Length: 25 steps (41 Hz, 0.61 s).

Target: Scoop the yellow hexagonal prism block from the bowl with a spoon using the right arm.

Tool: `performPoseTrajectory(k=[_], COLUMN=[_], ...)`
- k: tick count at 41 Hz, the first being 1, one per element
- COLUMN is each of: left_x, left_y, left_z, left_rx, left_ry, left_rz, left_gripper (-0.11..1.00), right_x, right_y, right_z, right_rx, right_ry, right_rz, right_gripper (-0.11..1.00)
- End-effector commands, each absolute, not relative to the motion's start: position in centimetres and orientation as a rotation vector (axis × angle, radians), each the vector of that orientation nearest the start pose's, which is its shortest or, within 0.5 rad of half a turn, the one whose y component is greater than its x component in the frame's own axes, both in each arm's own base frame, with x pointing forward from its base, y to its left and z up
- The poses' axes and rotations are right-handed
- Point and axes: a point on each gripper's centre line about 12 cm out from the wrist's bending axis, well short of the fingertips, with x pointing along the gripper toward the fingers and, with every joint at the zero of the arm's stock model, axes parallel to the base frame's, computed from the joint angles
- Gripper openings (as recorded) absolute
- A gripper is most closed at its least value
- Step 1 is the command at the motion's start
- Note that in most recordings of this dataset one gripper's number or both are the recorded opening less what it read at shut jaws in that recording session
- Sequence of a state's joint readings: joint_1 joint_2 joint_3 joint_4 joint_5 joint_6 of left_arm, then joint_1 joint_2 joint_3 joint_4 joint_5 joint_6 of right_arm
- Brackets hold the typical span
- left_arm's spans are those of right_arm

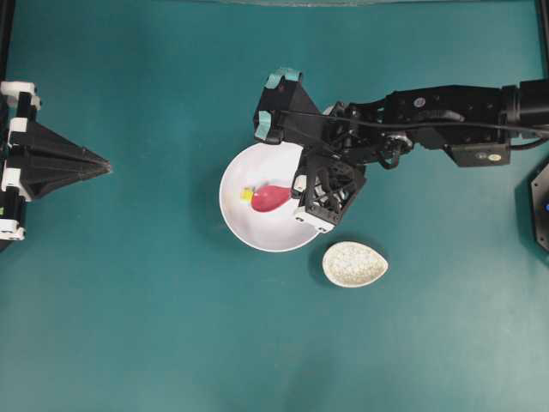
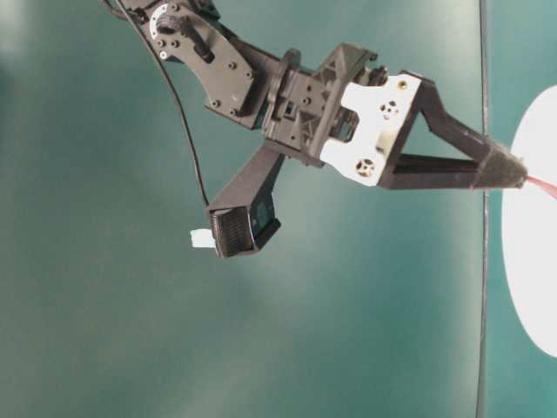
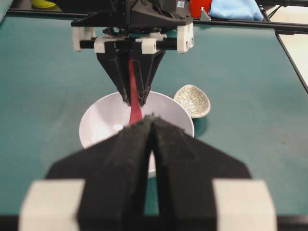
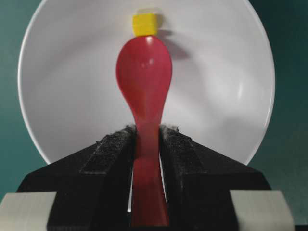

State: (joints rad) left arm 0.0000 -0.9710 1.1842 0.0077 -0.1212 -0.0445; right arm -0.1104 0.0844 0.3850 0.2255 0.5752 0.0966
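R gripper (image 4: 147,139) is clamping the spoon (image 4: 144,82) by its handle, both black fingers (image 4: 113,149) pressing on the handle sides, scoop sticking out ahead of the tips w/ its hollow facing up and nothing in it. Scoop is sitting inside the bowl (image 4: 57,96), tip just at the yellow hexagonal prism block (image 4: 144,24); touching or a hair apart, can't tell. Block is lying on the bowl floor, toward the side far from the R gripper, i.e. left of centre in overhead view (image 1: 247,195). In overhead, spoon (image 1: 271,198) is pointing left across the bowl (image 1: 244,225), R gripper (image 1: 300,184) reaching in over the bowl's right rim, right arm (image 1: 429,116) stretching in from the right edge. Speckled teardrop spoon rest (image 1: 354,263) is lying on the teal table (image 1: 154,326) just beside the bowl, lower right, not touching it. L gripper (image 1: 103,165) is parked at the far left edge, well apart from the bowl, pointing toward it; L wrist view is showing its fingers (image 3: 130,159) pressed together, holding nothing. Table-level view is showing the R gripper (image 2: 518,170) side-on at the bowl's rim.
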Motion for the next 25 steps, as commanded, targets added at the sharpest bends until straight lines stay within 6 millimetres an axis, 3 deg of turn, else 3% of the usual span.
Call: performPoseTrajectory(k=[1, 25], left_x=[19.94, 19.94], left_y=[-0.01, 0.02], left_z=[28.32, 28.32], left_rx=[-0.037, -0.037], left_ry=[0.057, 0.057], left_rz=[0.0, 0.001], left_gripper=[0.02, 0.02], right_x=[41.19, 40.95], right_y=[-3.1, -3.15], right_z=[20.37, 19.77], right_rx=[0.373, 0.37], right_ry=[0.964, 0.958], right_rz=[-0.13, -0.135], right_gripper=[0.25, 0.25])
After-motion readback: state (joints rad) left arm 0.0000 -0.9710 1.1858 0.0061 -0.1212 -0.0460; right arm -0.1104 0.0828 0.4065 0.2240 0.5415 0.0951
